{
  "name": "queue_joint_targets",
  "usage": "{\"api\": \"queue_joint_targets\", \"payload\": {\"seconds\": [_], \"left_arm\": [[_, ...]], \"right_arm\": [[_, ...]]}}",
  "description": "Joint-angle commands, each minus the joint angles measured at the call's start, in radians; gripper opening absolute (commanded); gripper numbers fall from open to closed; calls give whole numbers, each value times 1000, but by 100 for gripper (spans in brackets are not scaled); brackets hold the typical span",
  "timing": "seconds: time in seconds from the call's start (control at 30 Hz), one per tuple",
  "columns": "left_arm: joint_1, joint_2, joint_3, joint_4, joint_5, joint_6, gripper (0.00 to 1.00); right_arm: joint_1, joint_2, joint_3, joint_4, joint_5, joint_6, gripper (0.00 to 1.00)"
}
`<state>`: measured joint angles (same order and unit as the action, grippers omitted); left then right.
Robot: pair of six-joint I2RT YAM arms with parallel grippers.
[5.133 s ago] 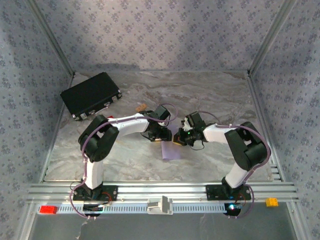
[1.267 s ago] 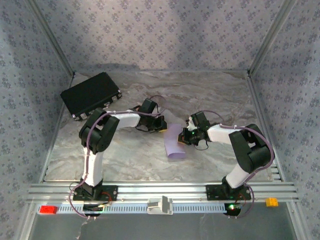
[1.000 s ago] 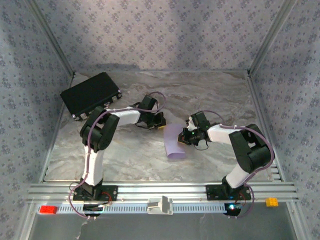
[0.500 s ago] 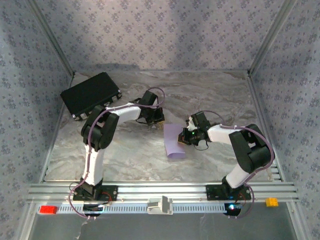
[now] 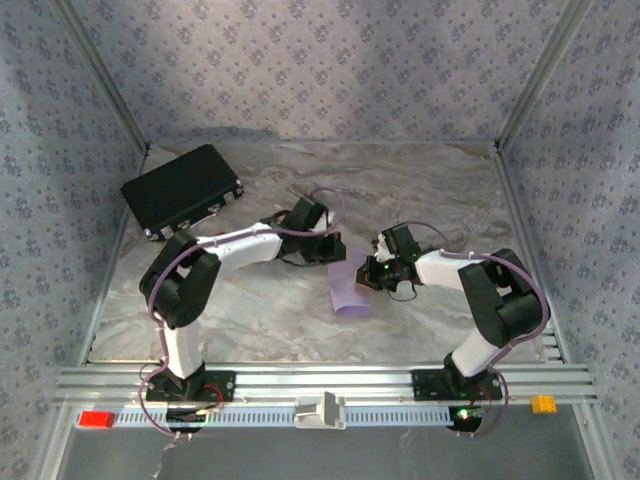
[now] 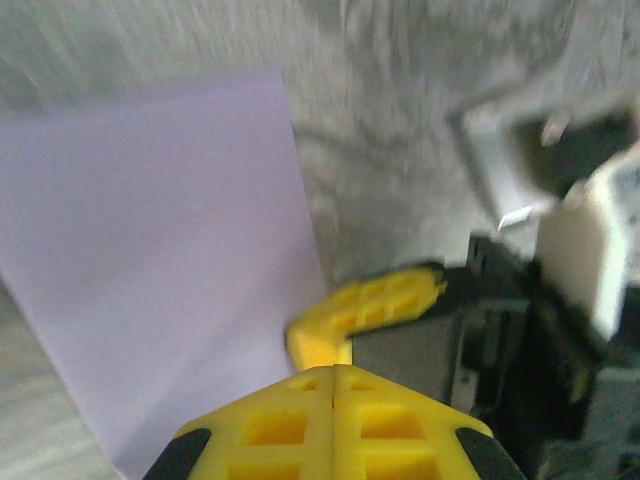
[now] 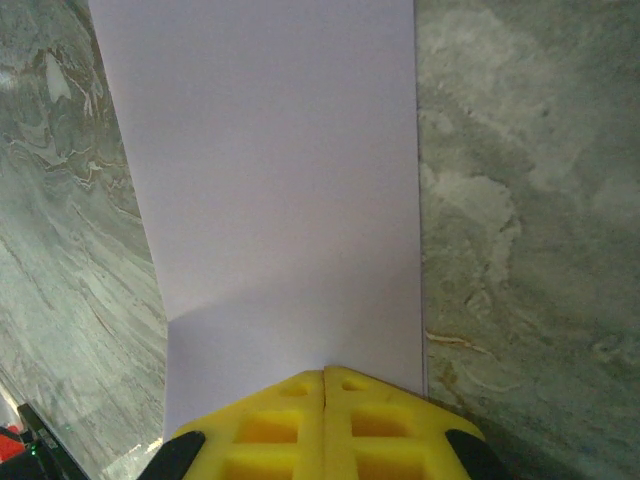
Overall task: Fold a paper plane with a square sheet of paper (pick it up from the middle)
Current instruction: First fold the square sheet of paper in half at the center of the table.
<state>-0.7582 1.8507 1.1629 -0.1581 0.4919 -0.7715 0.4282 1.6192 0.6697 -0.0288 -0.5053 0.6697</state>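
One thin sheet of paper [image 5: 348,291], pale lilac, smooth and unmarked, lies near the middle of the grey marbled bench [image 5: 430,190]. From above it shows as an oblong, longer than wide, with its near end looking rounded. In the right wrist view its long sides run straight and a faint crease crosses one corner [image 7: 270,180].

There are two tools, each with two yellow ribbed fingers. The right tool [image 7: 325,375] has its fingers pressed together, the tips at the sheet's right edge [image 5: 366,278]; whether a layer of paper is nipped between them I cannot tell. The left tool [image 6: 333,372] is also together, holding nothing, and sits at the sheet's far end [image 5: 335,252], just beside the right one.

Well apart, in the far left corner, lies one flat black rectangular case [image 5: 182,190] with metal trim. On the near rail rest one small red block [image 5: 97,419] and one small orange block [image 5: 543,403].
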Motion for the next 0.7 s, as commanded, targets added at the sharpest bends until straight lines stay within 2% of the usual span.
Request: {"api": "queue_joint_targets", "payload": {"seconds": [0.0, 0.3, 0.67], "left_arm": [[-4, -16, -74, 49, 56, -37, 4], [-2, -29, -181, 203, 91, -79, 6], [9, 5, -232, 215, 60, -79, 6]], "right_arm": [[-1, 29, -50, -111, 123, 11, 0], [0, 23, -55, -115, 126, 11, 0], [-1, 21, -62, -107, 125, 14, 0]]}}
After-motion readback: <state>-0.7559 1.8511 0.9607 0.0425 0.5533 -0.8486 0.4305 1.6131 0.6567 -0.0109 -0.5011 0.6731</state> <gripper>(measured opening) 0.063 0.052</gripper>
